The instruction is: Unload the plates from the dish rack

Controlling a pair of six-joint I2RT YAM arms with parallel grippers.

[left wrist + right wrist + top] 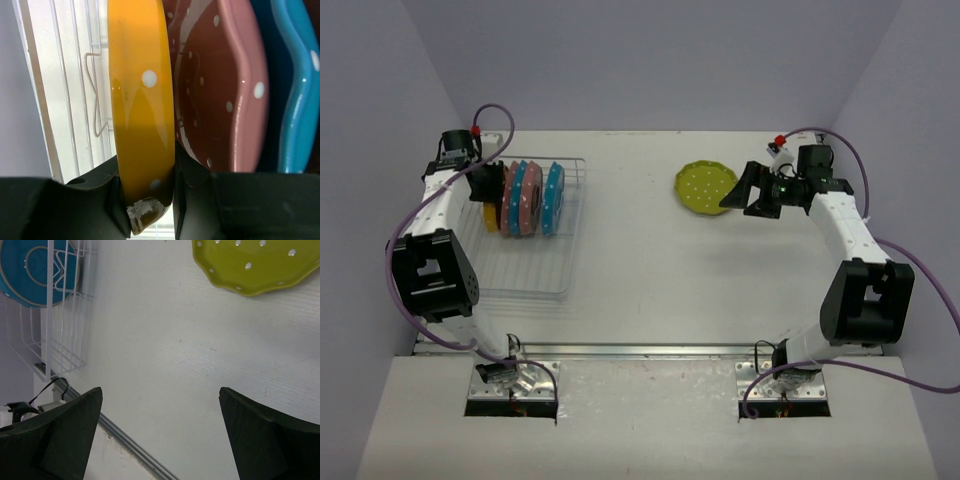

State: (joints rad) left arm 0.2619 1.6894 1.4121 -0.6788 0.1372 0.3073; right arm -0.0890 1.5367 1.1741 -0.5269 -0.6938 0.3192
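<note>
Clamping the orange plate (142,100) by its rim, the left jaws sit narrow, one pad on each face. Edge grip makes sense b/c the plates stand upright in the dish rack (535,292), so only rims are reachable. Orange one is the end plate of the row, on the rack's side away from the open counter (650,270). The pink plate (220,90) stands right beside it, touching or nearly, w/ a blue plate (295,100) beyond. So room is tight on the pink side and freer on the other, just wire & the rack's side wall. Best exit is prob. straight up out of the rack, no tilt toward pink.

Right jaws are spread wide, holding nothing, well apart from the rack & just beside the yellow-green plate (706,187). That one lies flat on the counter, already unloaded I'd say. Btwn it & the rack there's open counter, plenty of room for the next plates.
</note>
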